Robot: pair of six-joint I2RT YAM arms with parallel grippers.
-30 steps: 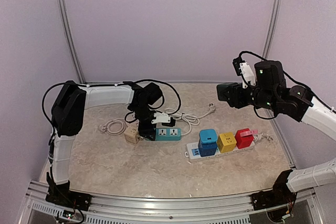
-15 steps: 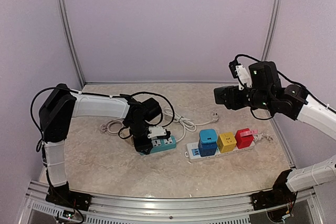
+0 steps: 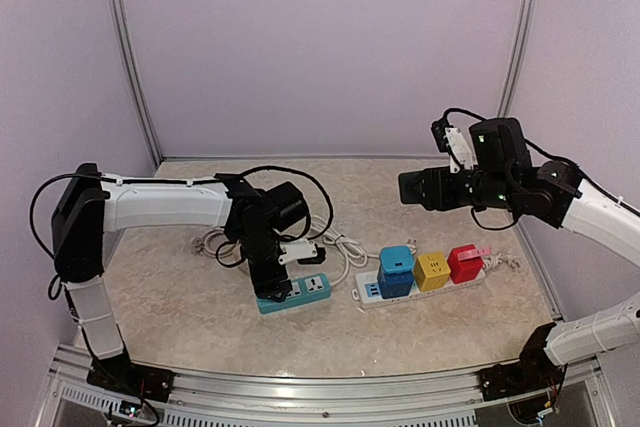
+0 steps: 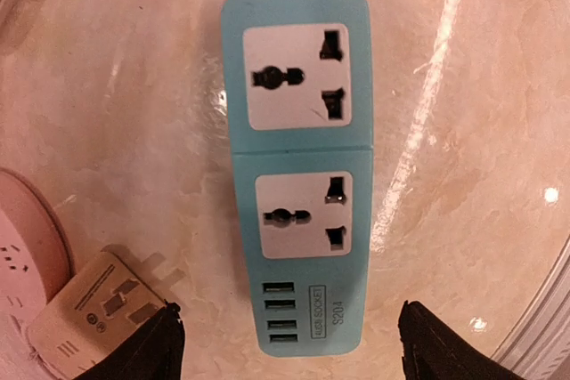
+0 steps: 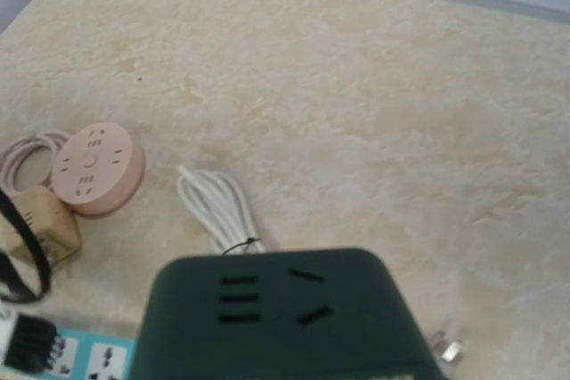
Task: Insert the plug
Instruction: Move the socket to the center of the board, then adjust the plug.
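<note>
The left end effector (image 4: 289,335) hangs over the USB end of the teal two-socket plastic power strip (image 4: 298,166). Its fingers are spread wide to either side and stand clear of the strip. The strip lies flat on the marbled beige bench (image 3: 200,317), with a small beige cube adapter (image 4: 98,309) just beside it. Well to the right, raised above the bench, the right end effector (image 3: 428,187) grips a dark green cube-shaped plug adapter (image 5: 276,318).
</note>
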